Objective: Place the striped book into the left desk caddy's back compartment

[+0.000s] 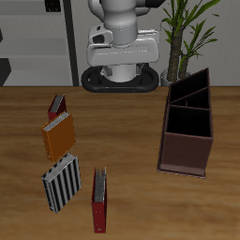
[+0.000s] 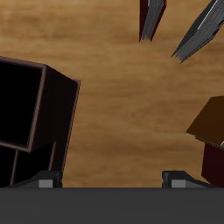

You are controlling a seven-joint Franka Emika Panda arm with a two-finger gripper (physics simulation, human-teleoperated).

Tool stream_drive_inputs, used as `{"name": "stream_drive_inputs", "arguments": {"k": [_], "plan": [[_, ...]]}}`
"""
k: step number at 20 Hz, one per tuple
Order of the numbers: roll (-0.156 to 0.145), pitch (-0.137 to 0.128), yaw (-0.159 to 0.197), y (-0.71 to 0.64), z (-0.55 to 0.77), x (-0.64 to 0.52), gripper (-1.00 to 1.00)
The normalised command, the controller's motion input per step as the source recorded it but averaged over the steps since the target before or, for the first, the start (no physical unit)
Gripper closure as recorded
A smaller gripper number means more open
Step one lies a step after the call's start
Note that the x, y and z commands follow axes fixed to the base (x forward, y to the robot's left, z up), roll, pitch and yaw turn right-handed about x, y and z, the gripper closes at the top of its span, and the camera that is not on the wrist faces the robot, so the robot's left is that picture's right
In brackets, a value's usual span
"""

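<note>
From the front and above, the wooden desk carries four books on one side and a long box on the other. The striped book, with black-and-white vertical stripes, stands upright near the desk's front edge. Just beside it a dark red book stands on edge, thin and upright. Farther back lies a plain orange book, and behind that, touching or nearly touching it, another small dark red book. Well apart from all of these sits the left desk caddy, a dark reddish-brown open-top box split by partitions into three sections running from front to back. Its back compartment is the end section farthest from the desk's front edge; its inside is in shadow. The robot's white body rises at the back of the desk on a dark base, with a potted plant behind. The fingers are not visible in this view.

In the wrist view, the fingers appear as two dark tapered blades spread apart over bare wood, with nothing between them. One corner of the caddy shows as a dark-walled box with black inside. An edge of the orange book shows on the opposite side. The striped book shows as a grey edge at the top right.
</note>
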Motion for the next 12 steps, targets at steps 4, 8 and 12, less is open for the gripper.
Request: {"name": "stream_drive_inputs", "arguments": {"k": [4,8,12], "plan": [[-0.045,-0.004,-0.020,-0.05,0.01,0.06,-1.00],[-0.038,0.007,-0.010,-0.07,-0.03,0.04,-1.00],[-0.005,0.009,0.002,-0.03,-0.01,0.04,-1.00]]}}
